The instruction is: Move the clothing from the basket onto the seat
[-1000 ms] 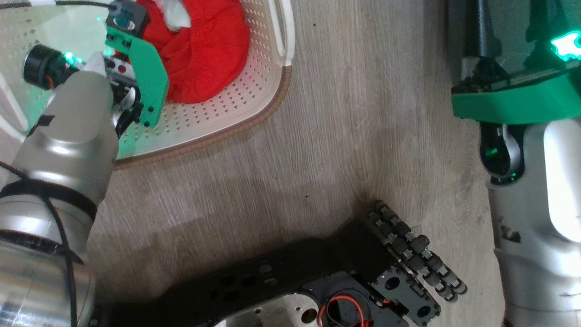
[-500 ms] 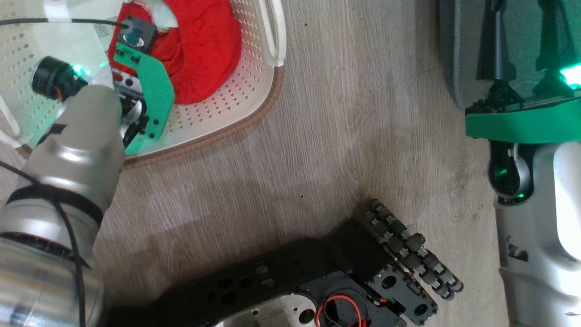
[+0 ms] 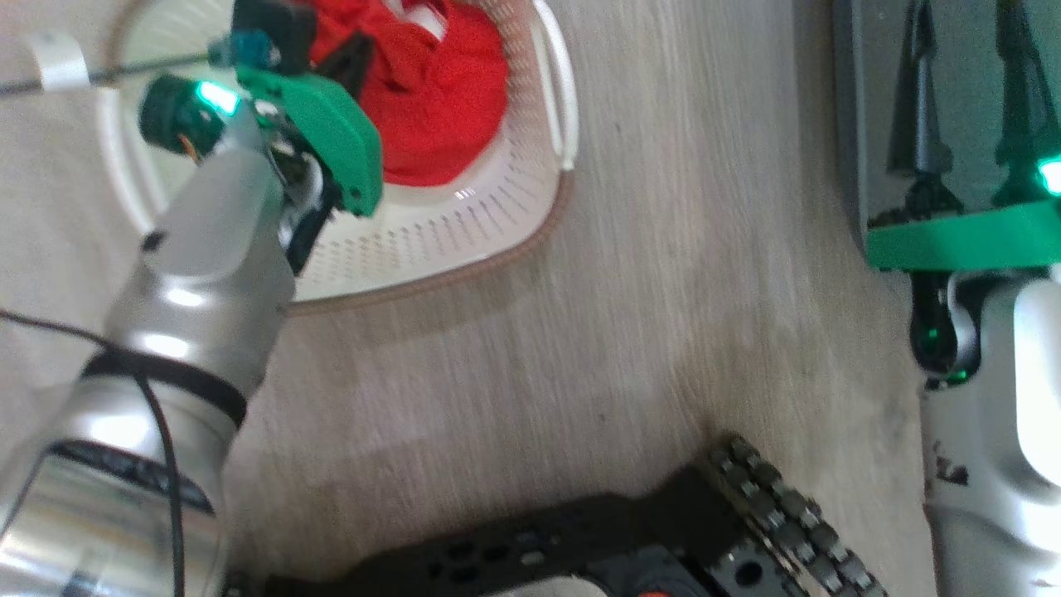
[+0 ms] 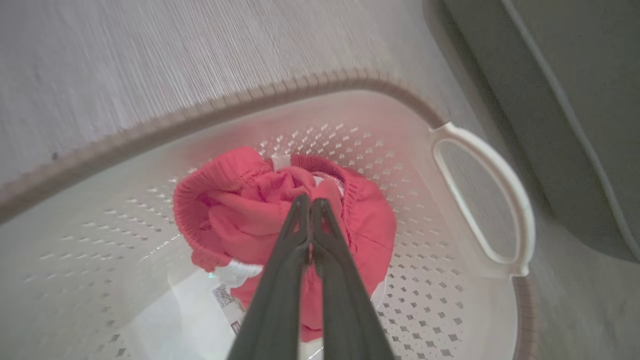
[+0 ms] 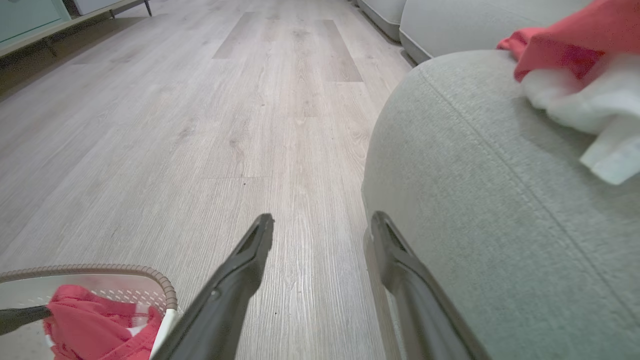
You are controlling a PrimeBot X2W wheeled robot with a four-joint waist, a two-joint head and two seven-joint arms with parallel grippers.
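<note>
One bundle of soft bright red clothing (image 4: pixel 225 200) sits inside the oval cream perforated basket (image 4: pixel 200 112), clenched in the left tool (image 4: pixel 310 201), while the large grey upholstered seat (image 5: pixel 475 200) lies past the basket's white-handled end, nearer the released, empty right tool (image 5: pixel 322 222).

A home living room is suggested. A wood-look plank floor (image 5: pixel 200 125) is seen across the right wrist view, with a grey upholstered seat (image 5: pixel 475 210) at four o'clock and more sofa sections (image 5: pixel 465 20) at one o'clock. A cabinet (image 5: pixel 30 15) on thin legs is set at eleven o'clock. A laundry basket (image 5: pixel 125 294) of red clothing (image 5: pixel 90 325) is placed on the floor at seven o'clock.
</note>
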